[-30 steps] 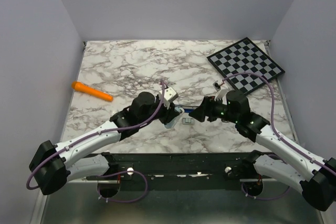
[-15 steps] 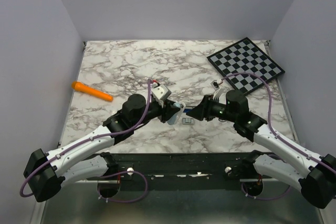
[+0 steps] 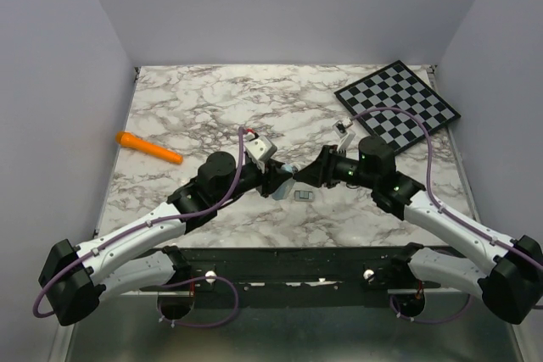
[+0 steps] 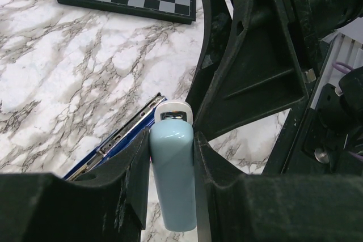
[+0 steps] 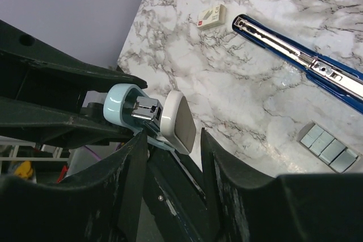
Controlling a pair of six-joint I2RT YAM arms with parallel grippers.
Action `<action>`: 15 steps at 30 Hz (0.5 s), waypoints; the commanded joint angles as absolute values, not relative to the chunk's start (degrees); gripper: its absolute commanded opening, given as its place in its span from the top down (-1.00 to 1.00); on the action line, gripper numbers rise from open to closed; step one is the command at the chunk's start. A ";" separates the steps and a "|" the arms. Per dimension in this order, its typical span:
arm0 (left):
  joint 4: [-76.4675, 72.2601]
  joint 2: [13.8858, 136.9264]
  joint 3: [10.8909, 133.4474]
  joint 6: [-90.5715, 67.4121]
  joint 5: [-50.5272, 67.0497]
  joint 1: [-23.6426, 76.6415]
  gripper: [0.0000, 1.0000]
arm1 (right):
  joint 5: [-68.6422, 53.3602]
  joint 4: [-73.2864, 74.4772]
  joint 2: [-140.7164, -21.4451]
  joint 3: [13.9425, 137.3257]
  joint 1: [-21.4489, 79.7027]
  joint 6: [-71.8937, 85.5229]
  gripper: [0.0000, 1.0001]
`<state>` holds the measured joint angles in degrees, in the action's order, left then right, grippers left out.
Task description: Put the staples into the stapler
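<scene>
— While your left gripper [image 3: 284, 177] sits mid-table, what's in it?
— The stapler [image 4: 173, 188], pinched by its light blue top (base still closed). The staples [image 3: 303, 197] lie on the marble [image 3: 212, 108] just beside it; your right gripper [image 5: 173, 140] has its jaws apart around the white tip.

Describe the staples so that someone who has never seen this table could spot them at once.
Start at the marble table and go to its middle, towards the near edge, just on the near side of the stapler. There lie the staples: a short row of tiny flat grey blocks, far smaller than the long blue stapler and nothing like the orange stick off to the left.
</scene>
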<state>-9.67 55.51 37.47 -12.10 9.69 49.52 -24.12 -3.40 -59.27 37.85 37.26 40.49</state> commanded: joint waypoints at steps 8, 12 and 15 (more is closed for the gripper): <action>-13.62 55.28 38.58 -11.95 10.72 49.48 1.00 | -20.22 -3.43 -60.47 39.02 37.97 40.34 0.34; -13.80 55.63 38.76 -11.43 12.48 49.48 1.00 | -20.48 -3.78 -61.26 39.55 38.06 40.25 0.38; -13.97 56.42 39.28 -11.08 13.44 49.48 1.00 | -20.83 -3.96 -61.87 40.08 38.41 40.08 0.37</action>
